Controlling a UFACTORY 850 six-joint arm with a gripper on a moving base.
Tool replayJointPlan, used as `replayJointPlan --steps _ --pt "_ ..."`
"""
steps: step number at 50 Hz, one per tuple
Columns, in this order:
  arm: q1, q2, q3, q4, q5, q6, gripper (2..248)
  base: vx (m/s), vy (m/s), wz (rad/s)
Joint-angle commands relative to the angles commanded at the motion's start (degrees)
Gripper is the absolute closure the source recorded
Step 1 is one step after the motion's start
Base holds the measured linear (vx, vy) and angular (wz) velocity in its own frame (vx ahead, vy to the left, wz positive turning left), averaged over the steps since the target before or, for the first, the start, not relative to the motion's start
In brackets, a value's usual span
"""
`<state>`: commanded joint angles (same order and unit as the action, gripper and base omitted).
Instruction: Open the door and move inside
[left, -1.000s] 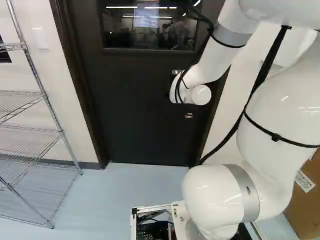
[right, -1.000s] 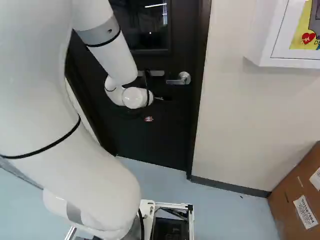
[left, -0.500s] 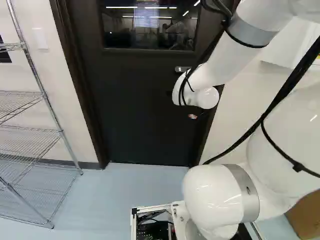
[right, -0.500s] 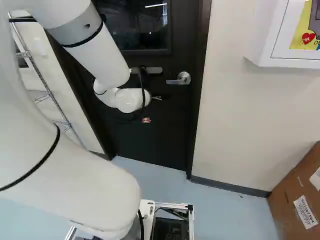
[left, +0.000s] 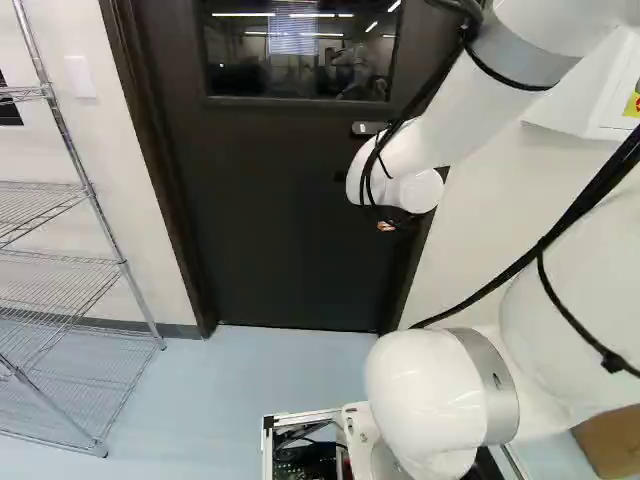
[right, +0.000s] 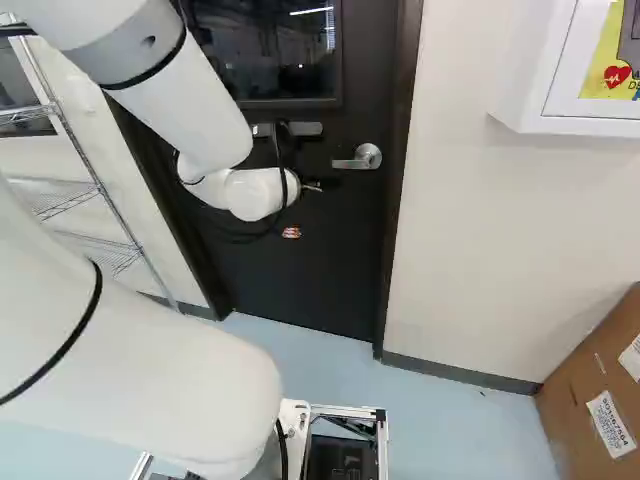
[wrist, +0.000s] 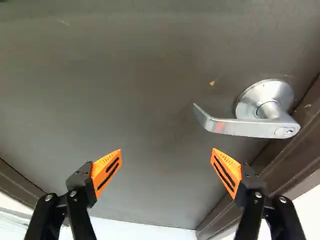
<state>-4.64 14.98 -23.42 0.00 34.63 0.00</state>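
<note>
The door handle, a silver lever, is on the right side of the closed dark door in the right base view. The claw stands wide, its orange pads well apart, with the handle ahead and toward one finger, untouched. A wire rack is left of the door, a cardboard box right.

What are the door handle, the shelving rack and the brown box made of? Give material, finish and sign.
Door handle: metal, satin silver, judging by its soft grey highlights; which metal is unclear.
Shelving rack: thin bright wires and posts suggest chromed steel, though another plated metal is possible.
Brown box: matte, flat-sided, with stuck-on labels, so most likely cardboard.
</note>
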Motion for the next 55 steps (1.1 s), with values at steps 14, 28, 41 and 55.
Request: replayJointPlan --steps 14,28,41,55 --pt "0.0 1.75 -0.33 0.0 0.0 0.0 3 0.0 0.0 0.0" --pt "-0.15 2.67 -1.34 0.0 0.0 0.0 3 0.0 0.0 0.0" --pt "-0.81 1.89 -3.65 0.0 0.0 0.0 3 0.0 0.0 0.0" --pt "-1.67 0.49 -6.6 0.0 -0.03 0.0 3 0.0 0.0 0.0"
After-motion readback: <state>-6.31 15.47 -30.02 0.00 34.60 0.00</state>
